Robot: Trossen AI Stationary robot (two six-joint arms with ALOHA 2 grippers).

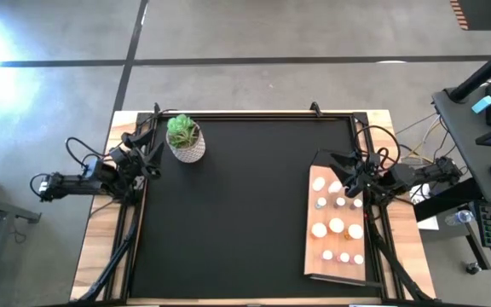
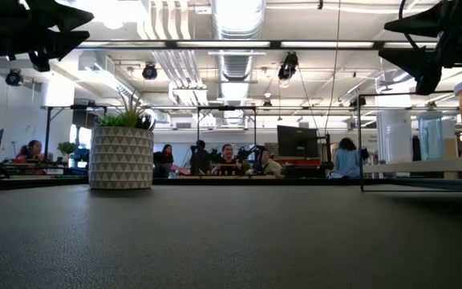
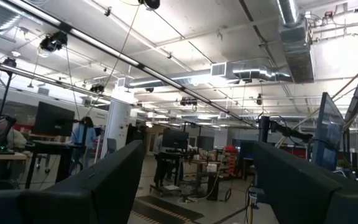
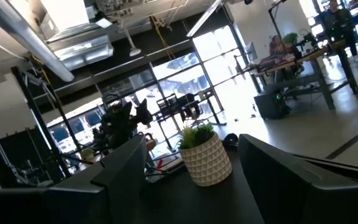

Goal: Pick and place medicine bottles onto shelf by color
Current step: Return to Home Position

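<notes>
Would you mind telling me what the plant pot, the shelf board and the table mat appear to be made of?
Plant pot: probably ceramic or concrete, with a matte grey-and-white triangle pattern and no shine. Shelf: pale wood, judging by its light tan, unpainted surface. Mat: likely rubber or foam, matte black; the low view shows a fine pebbled texture.

The small potted green plant [image 1: 185,139] stands near the far left corner of the black mat [image 1: 237,213]. The flat pale wooden shelf [image 1: 314,266] lies along its right edge, white-capped medicine bottles [image 1: 337,225] in rows on it, my right pincer [image 1: 341,166] at its far end.
</notes>
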